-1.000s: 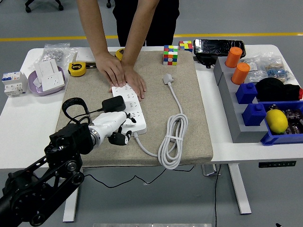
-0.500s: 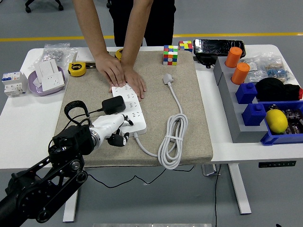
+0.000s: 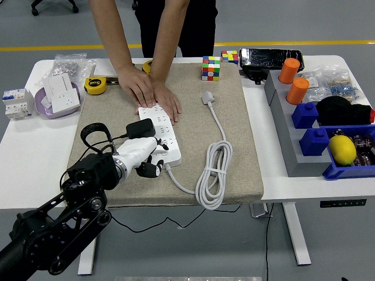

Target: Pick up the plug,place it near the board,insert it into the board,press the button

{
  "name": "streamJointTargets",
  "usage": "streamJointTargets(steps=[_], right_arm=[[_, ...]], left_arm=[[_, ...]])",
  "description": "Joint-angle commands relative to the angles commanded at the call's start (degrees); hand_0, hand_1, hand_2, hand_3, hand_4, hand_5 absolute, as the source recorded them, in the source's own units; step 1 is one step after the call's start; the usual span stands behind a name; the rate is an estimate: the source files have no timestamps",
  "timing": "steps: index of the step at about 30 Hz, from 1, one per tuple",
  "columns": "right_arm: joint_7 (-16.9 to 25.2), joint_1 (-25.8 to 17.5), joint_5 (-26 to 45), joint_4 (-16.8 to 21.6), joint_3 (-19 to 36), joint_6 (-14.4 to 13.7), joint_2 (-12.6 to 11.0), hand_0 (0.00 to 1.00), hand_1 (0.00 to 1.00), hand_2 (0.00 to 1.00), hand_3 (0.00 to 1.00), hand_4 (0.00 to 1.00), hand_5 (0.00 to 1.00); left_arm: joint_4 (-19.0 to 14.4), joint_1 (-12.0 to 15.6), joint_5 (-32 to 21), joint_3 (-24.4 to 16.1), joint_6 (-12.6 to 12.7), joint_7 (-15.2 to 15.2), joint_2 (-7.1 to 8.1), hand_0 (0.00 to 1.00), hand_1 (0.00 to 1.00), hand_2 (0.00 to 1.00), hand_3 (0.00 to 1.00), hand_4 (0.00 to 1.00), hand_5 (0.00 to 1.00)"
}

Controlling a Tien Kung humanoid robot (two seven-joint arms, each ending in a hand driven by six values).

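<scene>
Plug [image 3: 141,128], a black adapter block that looks light, rigid and smooth-sided, sits on the white power strip [image 3: 161,133] just past my left hand [image 3: 142,158], whose fingers curl loosely on nothing, so I judge its flat sides the best hold, while farther off a person's hands [image 3: 153,93] press the strip's far end.

No print can be read, perhaps because every label shows too small.

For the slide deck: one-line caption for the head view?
Left hand at the near end of the white power strip with black plug seated; a person's hands steady the far end.
</scene>
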Motion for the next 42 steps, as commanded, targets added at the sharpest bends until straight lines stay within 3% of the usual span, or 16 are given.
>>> streamJointTargets(steps=[8, 19, 23, 28, 29, 30, 34, 35, 38, 40, 41, 42], right_arm=[[0.04, 0.07, 0.06, 0.0, 0.13, -0.04, 0.05, 0.847, 0.757, 0.745, 0.78, 0.998, 0.878], [0.06, 0.07, 0.13, 0.0, 0.12, -0.05, 0.06, 0.848, 0.757, 0.745, 0.78, 0.998, 0.877], [0.09, 0.14, 0.24, 0.0, 0.04, -0.06, 0.08, 0.847, 0.757, 0.746, 0.78, 0.998, 0.877], [0.02, 0.12, 0.09, 0.0, 0.2, -0.06, 0.05, 0.847, 0.757, 0.746, 0.78, 0.998, 0.877], [0.02, 0.11, 0.05, 0.0, 0.23, -0.06, 0.05, 0.848, 0.757, 0.745, 0.78, 0.998, 0.875], [0.03, 0.1, 0.08, 0.0, 0.22, -0.07, 0.04, 0.848, 0.757, 0.745, 0.78, 0.998, 0.875], [0.1, 0.16, 0.14, 0.0, 0.08, -0.05, 0.1, 0.848, 0.757, 0.745, 0.78, 0.998, 0.875], [0.1, 0.17, 0.12, 0.0, 0.11, -0.06, 0.11, 0.848, 0.757, 0.746, 0.78, 0.998, 0.877], [0.04, 0.02, 0.02, 0.0, 0.15, -0.04, 0.14, 0.848, 0.757, 0.746, 0.78, 0.998, 0.877], [-0.07, -0.18, -0.16, 0.0, 0.27, -0.01, 0.17, 0.848, 0.757, 0.746, 0.78, 0.998, 0.877], [-0.11, -0.27, -0.24, 0.0, 0.31, 0.0, 0.19, 0.848, 0.757, 0.745, 0.78, 0.998, 0.877], [-0.13, -0.31, -0.31, 0.0, 0.32, 0.02, 0.22, 0.848, 0.757, 0.745, 0.78, 0.998, 0.877]], left_arm=[[1.81, 0.05, 0.0, 0.12, 0.32, -0.34, 0.17, 0.151, 0.032, 0.155, 0.785, 0.398, 0.128], [2.59, -0.04, -0.31, 0.16, -3.15, 1.13, 0.26, 0.152, 0.031, 0.154, 0.76, 0.394, 0.125], [2.67, 0.0, -0.44, 0.28, -2.84, 0.82, 0.32, 0.152, 0.031, 0.154, 0.751, 0.387, 0.125], [1.74, 0.06, 0.75, -0.59, -1.26, -0.14, 0.39, 0.152, 0.031, 0.154, 0.751, 0.387, 0.125], [1.5, 0.13, 0.98, -0.83, -1.11, -0.25, 0.39, 0.155, 0.034, 0.154, 0.686, 0.385, 0.123], [1.16, 0.25, 1.12, -1.17, -0.96, -0.41, 0.39, 0.155, 0.034, 0.154, 0.686, 0.385, 0.123], [-1.49, 1.9, 1.32, -3.76, -0.76, -1.8, 0.58, 0.155, 0.034, 0.154, 0.686, 0.385, 0.123], [-2.8, 2.87, 1.3, -5.01, 0.08, -2.85, 0.72, 0.161, 0.037, 0.159, 0.626, 0.383, 0.117], [-5.96, 5.08, 1.14, -8.16, 2.74, -5.61, 0.9, 0.161, 0.037, 0.159, 0.626, 0.383, 0.117], [-7.77, 6.95, -0.27, -10.64, 6.29, -8.8, 0.73, 0.161, 0.037, 0.159, 0.626, 0.383, 0.117], [-8.17, 8.03, -1.96, -11.99, 8.49, -10.84, 0.51, 0.266, 0.204, 0.261, 0.578, 0.725, 0.301], [-8.23, 8.88, -3.84, -12.99, 10.41, -12.73, 0.3, 0.266, 0.204, 0.261, 0.578, 0.725, 0.301]])
